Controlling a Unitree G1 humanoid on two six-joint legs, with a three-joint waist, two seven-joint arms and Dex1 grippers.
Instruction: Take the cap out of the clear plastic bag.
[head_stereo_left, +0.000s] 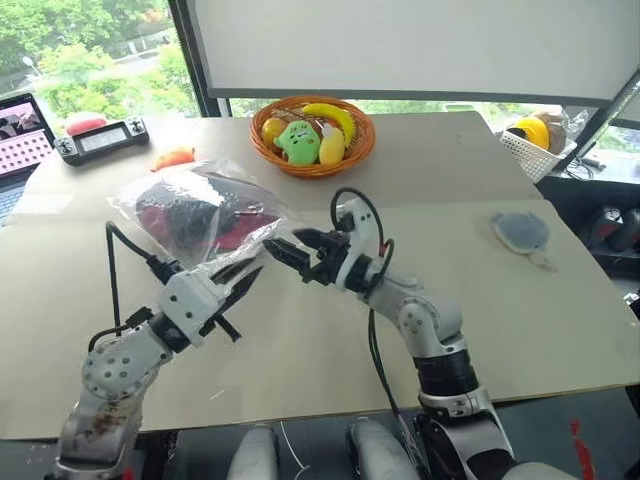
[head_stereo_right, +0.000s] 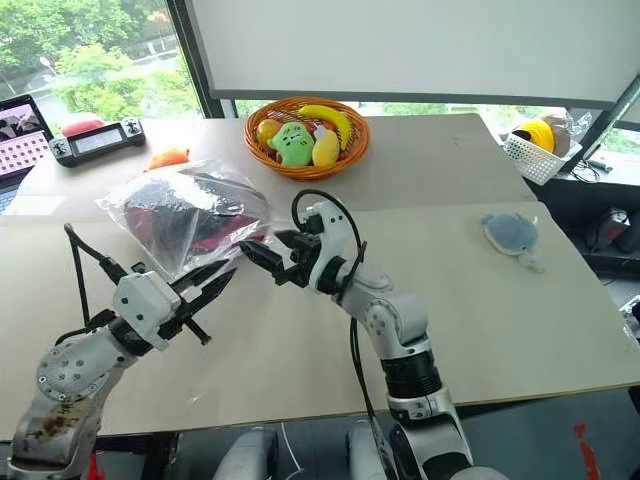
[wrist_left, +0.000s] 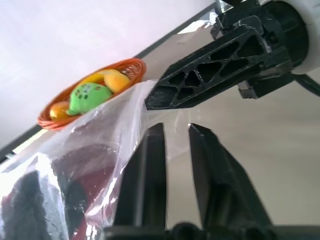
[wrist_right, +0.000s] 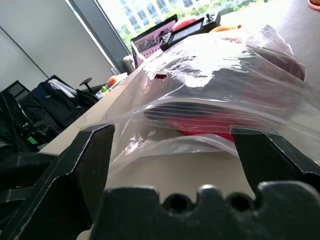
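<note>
The clear plastic bag (head_stereo_left: 200, 212) is lying on the tan table (head_stereo_left: 520, 330), a bit left of the middle of the picture, and the cap (head_stereo_left: 190, 215) is sitting inside it (dark red and black showing through the shiny wrap). The left gripper (head_stereo_left: 243, 283) is pointing up at the bag's near corner from the lower left. Its two black fingers are standing a little apart, and I cannot tell if any plastic is between them. The right gripper (head_stereo_left: 290, 247) is reaching in from the lower right with its fingers spread wide at the bag's near edge, holding nothing. Both fingertips are sitting just beside the same corner.

An orange fruit basket (head_stereo_left: 312, 135) is sitting behind the bag, near the far edge. A small grey-blue plush toy is lying well apart on the right. Lots of bare table is showing in front.
</note>
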